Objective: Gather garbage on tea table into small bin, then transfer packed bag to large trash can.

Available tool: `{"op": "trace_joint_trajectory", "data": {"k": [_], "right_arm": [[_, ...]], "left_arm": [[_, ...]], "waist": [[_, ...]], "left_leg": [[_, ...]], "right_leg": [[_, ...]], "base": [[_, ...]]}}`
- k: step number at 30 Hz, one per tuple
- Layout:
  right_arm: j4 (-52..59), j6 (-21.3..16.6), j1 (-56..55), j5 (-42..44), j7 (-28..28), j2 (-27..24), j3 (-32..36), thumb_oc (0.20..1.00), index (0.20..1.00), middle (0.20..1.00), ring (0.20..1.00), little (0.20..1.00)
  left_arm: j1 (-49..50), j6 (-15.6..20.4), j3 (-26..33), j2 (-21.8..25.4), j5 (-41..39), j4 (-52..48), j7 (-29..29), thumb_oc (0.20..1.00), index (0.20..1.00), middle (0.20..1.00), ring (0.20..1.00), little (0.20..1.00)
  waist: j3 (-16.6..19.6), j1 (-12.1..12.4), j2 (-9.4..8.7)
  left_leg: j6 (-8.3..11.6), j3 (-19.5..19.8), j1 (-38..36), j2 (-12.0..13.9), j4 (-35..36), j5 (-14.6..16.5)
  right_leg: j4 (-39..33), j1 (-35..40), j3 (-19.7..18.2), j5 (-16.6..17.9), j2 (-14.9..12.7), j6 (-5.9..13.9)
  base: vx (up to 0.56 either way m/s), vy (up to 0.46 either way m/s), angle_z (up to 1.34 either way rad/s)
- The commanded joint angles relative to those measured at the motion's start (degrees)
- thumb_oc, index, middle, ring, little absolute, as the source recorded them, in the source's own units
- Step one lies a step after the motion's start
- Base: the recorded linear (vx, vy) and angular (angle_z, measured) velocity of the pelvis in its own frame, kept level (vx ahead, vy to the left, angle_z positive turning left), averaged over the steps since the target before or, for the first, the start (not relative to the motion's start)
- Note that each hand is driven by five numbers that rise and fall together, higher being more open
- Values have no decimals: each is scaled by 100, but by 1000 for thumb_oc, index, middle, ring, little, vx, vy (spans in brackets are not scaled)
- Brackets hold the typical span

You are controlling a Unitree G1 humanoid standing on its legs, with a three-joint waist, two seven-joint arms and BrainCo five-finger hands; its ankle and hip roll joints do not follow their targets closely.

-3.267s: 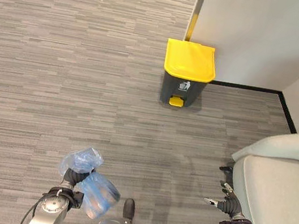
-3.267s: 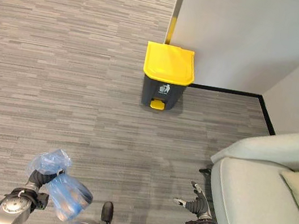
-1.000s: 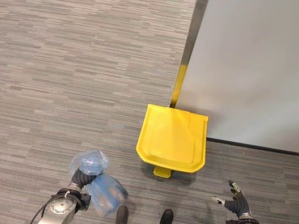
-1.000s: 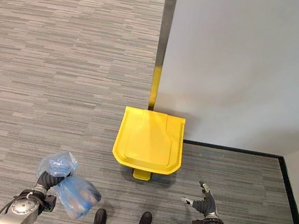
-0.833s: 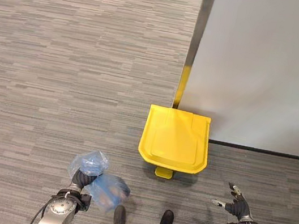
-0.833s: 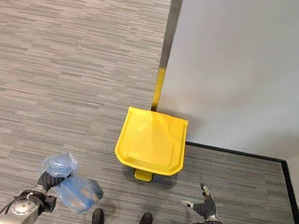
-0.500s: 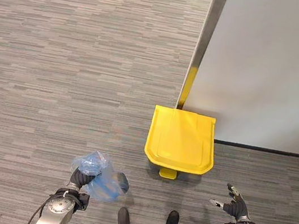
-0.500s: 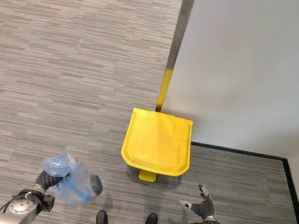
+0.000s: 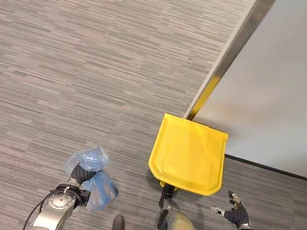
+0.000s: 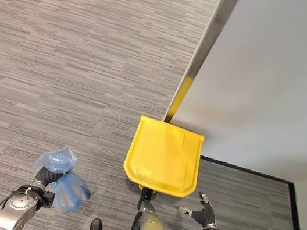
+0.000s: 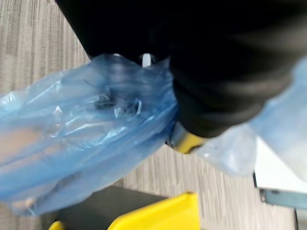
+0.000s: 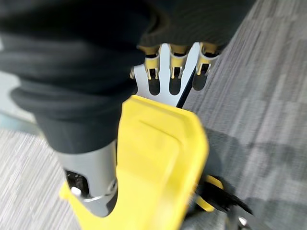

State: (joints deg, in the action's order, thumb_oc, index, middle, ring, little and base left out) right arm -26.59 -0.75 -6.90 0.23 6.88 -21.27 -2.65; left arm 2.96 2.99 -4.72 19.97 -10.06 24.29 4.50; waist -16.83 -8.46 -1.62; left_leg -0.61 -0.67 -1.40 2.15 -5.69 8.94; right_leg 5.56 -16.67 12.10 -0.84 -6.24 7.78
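- Left hand (image 9: 77, 174), lower left of the left eye view: fingers curled tight round the gathered neck of the blue trash bag (image 9: 97, 190).
- The knotted, crumpled top of the bag puffs out above the fist, toward the upper left of the hand; the fuller body of the bag hangs on the other side, to the lower right of the hand, clear of the grey carpet (image 9: 60, 76).
- Left wrist view: the translucent blue plastic sits right against the dark ribbed cover and billows out past it; pale shapes show through the film but cannot be made out. A corner of yellow shows below the bag.
- Large trash can (image 9: 189, 155), centre of the left eye view: yellow lid shut, seen from above, with its back against the foot of the white wall (image 9: 289, 79) and the metal corner strip (image 9: 235, 46).
- The bag is to the left of the can and lower in the frame, near it but not touching and not over the lid.
- Right hand (image 9: 236, 210), lower right of the left eye view: fingers spread and relaxed, holding nothing, just right of the can's front edge.
- Right wrist view: straight fingers (image 12: 171, 72) point out over the carpet, with the yellow lid close beneath the wrist.
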Motion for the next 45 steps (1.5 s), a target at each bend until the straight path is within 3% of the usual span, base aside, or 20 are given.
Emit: {"op": "trace_joint_trajectory", "data": {"k": [1, 2, 4, 7, 14, 18, 23, 31, 34, 35, 36, 45], "right_arm": [[-16, -160, -95, 259, 124, -238, 136, 1000, 1000, 1000, 1000, 1000], [-8, -163, -79, 288, 160, -307, 209, 1000, 1000, 1000, 1000, 1000], [-36, -230, 10, 496, 266, -332, 336, 1000, 1000, 1000, 1000, 1000], [-1, -295, 150, 609, 343, -326, 410, 1000, 1000, 1000, 1000, 1000], [239, -350, 429, 940, 321, -29, 321, 1000, 1000, 1000, 1000, 1000], [506, -375, 780, 1278, 12, 213, -141, 1000, 1000, 1000, 1000, 1000], [501, -463, 1358, 1521, -117, 270, -636, 1000, 1000, 1000, 1000, 1000], [-242, -471, 3379, 1715, 101, 424, -1532, 1000, 1000, 1000, 1000, 1000], [-726, -449, 4838, 1628, 279, 32, -1851, 1000, 1000, 1000, 1000, 1000], [-737, -453, 4852, 1631, 276, 29, -1850, 1000, 1000, 1000, 1000, 1000], [-905, -404, 5277, 1542, 287, -277, -1985, 1000, 1000, 1000, 1000, 1000], [-1306, -273, 5678, 1407, 178, -765, -2153, 1000, 1000, 1000, 1000, 1000]], "left_arm": [[8, 361, 22, 376, 39, -397, 12, 200, 200, 200, 200, 200], [46, 380, 41, 334, -27, -384, 17, 200, 200, 200, 200, 200], [-10, 419, 78, 324, -85, -308, 76, 200, 200, 200, 200, 200], [-94, 440, 119, 327, -114, -306, 122, 200, 200, 200, 200, 200], [24, 426, 219, 257, -142, -436, 62, 200, 200, 200, 200, 200], [77, 411, 94, 191, -74, -466, -88, 200, 200, 200, 200, 200], [-130, 459, -191, 213, -78, -398, -173, 200, 200, 200, 200, 200], [-748, 637, -865, 377, -389, -460, -91, 200, 200, 200, 200, 200], [-1382, 833, -1363, 551, -545, -702, -140, 200, 200, 200, 200, 200], [-1392, 833, -1363, 550, -547, -699, -141, 200, 200, 200, 200, 200], [-1642, 893, -1613, 616, -597, -905, -240, 200, 200, 200, 200, 200], [-2378, 920, -2054, 626, -471, -1370, -359, 200, 200, 200, 200, 200]], "waist": [[466, -302, -253], [484, -334, -203], [546, -370, -58], [594, -424, 60], [583, -271, 40], [511, -66, 35], [451, 77, 60], [330, 444, 119], [230, 525, 69], [224, 525, 70], [189, 502, 29], [118, 355, -142]], "left_leg": [[284, -226, -1013, -346, -1131, 1425], [325, -242, -952, -206, -1322, 1345], [377, -113, -951, -94, -1037, 1053], [357, -147, -1030, -109, -634, 1073], [176, -268, -1094, -338, -185, 1317], [43, -236, -1287, -529, 15, 1401], [47, -126, -1395, -522, 44, 1470], [89, 73, -1179, -440, -101, 1514], [128, 77, -917, -420, -186, 1437], [129, 78, -915, -420, -188, 1438], [139, 66, -878, -411, -172, 1421], [134, -115, -989, -433, -100, 1499]], "right_leg": [[-126, -613, -373, 968, -73, -12], [-12, -636, -347, 942, -48, -23], [83, -764, -335, 922, 95, 1], [31, -967, -331, 985, 195, 33], [-123, -1110, -531, 1196, 206, 184], [-214, -1072, -598, 1308, 84, 252], [-267, -1056, -500, 1332, -64, 214], [-226, -1255, -322, 1400, -223, 139], [-182, -1399, -314, 1413, -217, 137], [-180, -1402, -314, 1412, -217, 137], [-168, -1456, -322, 1410, -200, 144], [-211, -1463, -208, 1475, -209, 245]], "base": [[207, -111, 84], [304, -145, 66], [195, -64, 27], [36, 35, 17], [-33, 62, -18], [-36, 60, -15], [3, -5, 23], [-5, -45, 29], [-60, -53, 6], [-79, -51, 18], [-70, -27, 5], [-36, -13, -8]]}}
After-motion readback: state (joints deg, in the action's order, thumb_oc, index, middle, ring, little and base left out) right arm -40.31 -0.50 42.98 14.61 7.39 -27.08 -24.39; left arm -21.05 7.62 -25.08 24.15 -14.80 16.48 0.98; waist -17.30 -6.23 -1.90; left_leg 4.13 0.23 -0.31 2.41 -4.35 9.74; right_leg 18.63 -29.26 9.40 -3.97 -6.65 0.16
